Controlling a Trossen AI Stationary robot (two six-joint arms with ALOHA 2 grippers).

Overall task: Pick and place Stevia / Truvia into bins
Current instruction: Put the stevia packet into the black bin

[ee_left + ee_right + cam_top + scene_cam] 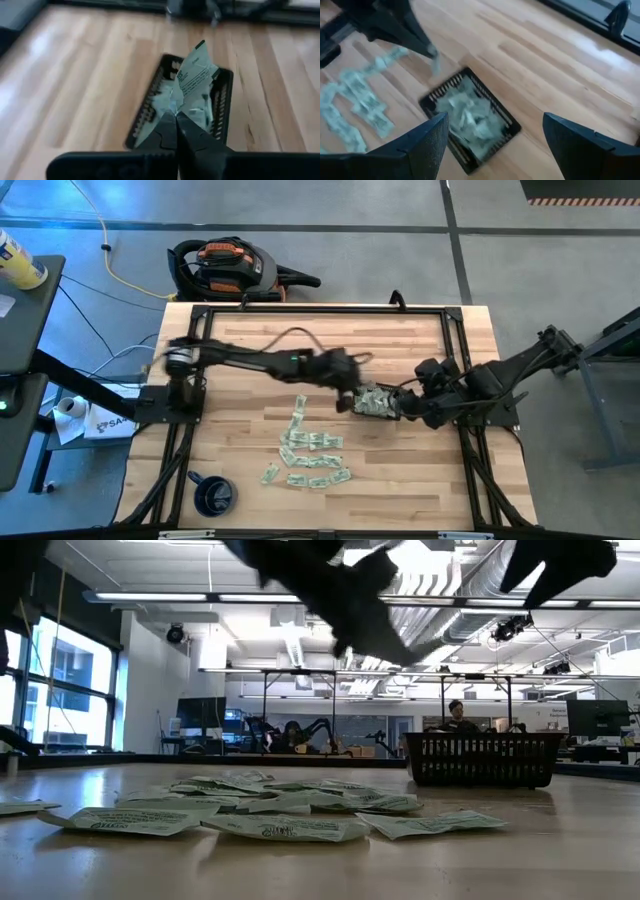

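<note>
My left gripper is shut on one pale green and white Stevia sachet, just over the small black tray. The tray holds several sachets. In the high view the left gripper sits at the tray's left side, mid-table. My right gripper hangs open above the tray's right side, with nothing between its fingers. Several loose sachets lie flat on the wood, nearer the front edge. My left gripper pinches the sachet by its lower end between its two fingertips. The fingers slant down from the table's left. The sachet sticks out beyond the fingertips, lifted clear, above the tray.
A dark blue mug stands at the front left. A black frame runs around the tabletop. In the low view the tray stands behind the scattered sachets. Bare wood lies at the far and right sides.
</note>
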